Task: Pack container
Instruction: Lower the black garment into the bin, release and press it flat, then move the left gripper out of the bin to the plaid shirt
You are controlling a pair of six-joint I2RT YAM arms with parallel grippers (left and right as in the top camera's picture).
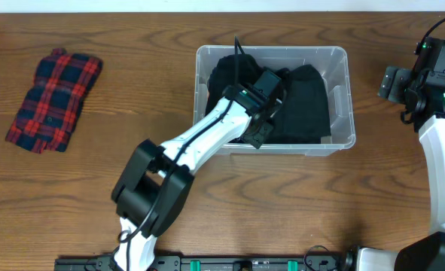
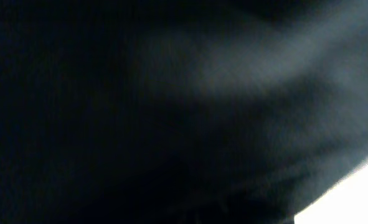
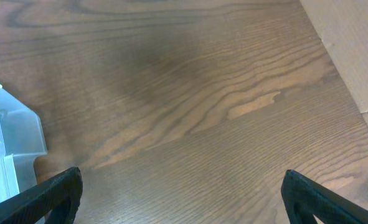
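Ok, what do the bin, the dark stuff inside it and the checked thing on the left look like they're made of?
Bin: clear, glossy plastic; see-through walls, shiny rim.
Dark stuff: soft matte black fabric, probably clothing; it slumps in folds.
Checked thing: woven cloth, perhaps flannel; red and navy plaid, folded limp.

The left end effector (image 1: 261,124) is sunk in the black cloth (image 1: 306,105) inside the container (image 1: 349,90), its fingertips hidden. The left wrist view is one dark blur, nothing sharp. The right end effector (image 3: 182,196) shows only two fingertips (image 3: 59,193), cut off by the lower edge. There the container's corner is cropped at the left edge.
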